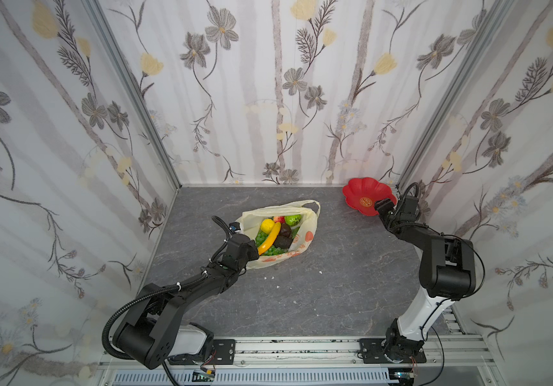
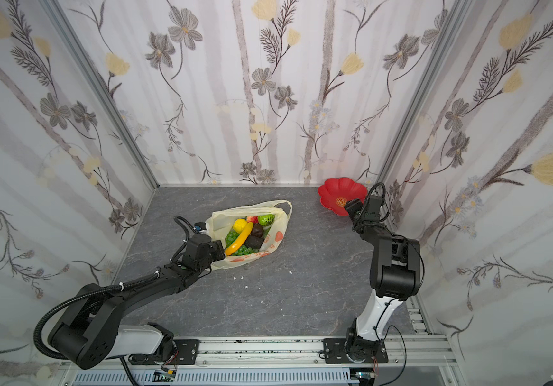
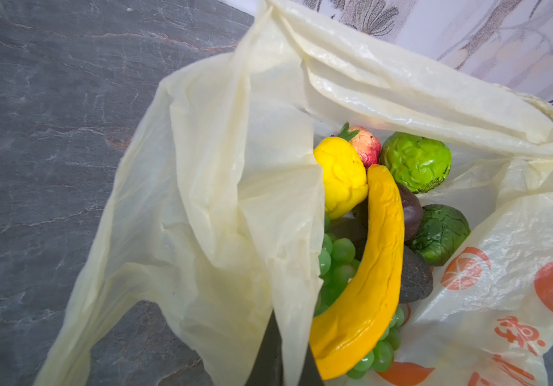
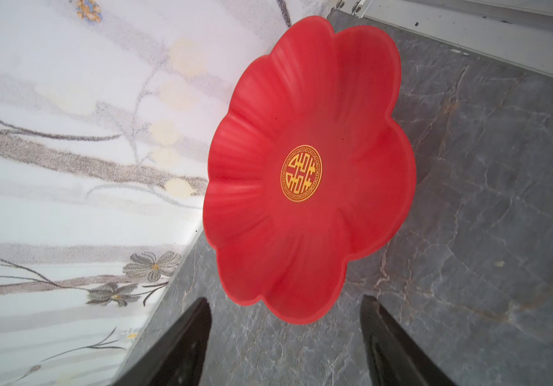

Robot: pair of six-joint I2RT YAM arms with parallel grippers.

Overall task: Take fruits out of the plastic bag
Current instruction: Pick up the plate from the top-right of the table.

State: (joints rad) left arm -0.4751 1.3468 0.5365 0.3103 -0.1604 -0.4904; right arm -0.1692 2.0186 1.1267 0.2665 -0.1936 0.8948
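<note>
The pale-yellow plastic bag (image 1: 301, 205) (image 2: 273, 207) lies open mid-table in both top views. Inside it are the fruits: banana (image 1: 270, 238) (image 3: 368, 284), lemon (image 3: 340, 177), strawberry (image 3: 365, 145), bumpy green citrus (image 3: 415, 160), grapes (image 3: 338, 264), avocado (image 3: 413, 274) and a dark brown piece (image 3: 410, 210). My left gripper (image 1: 251, 249) (image 2: 218, 250) (image 3: 288, 354) is shut on the bag's (image 3: 235, 167) near rim, film pinched between its fingers. My right gripper (image 1: 382, 205) (image 2: 352, 205) (image 4: 285, 299) stands open and holds nothing, at the red plate's near edge.
The red flower-shaped plate (image 1: 365, 192) (image 2: 340, 190) (image 4: 352, 100) sits in the back right corner, close to the walls. Flowered walls enclose the grey stone-patterned table (image 1: 335, 267) on three sides. Small white crumbs (image 1: 270, 277) lie in front of the bag.
</note>
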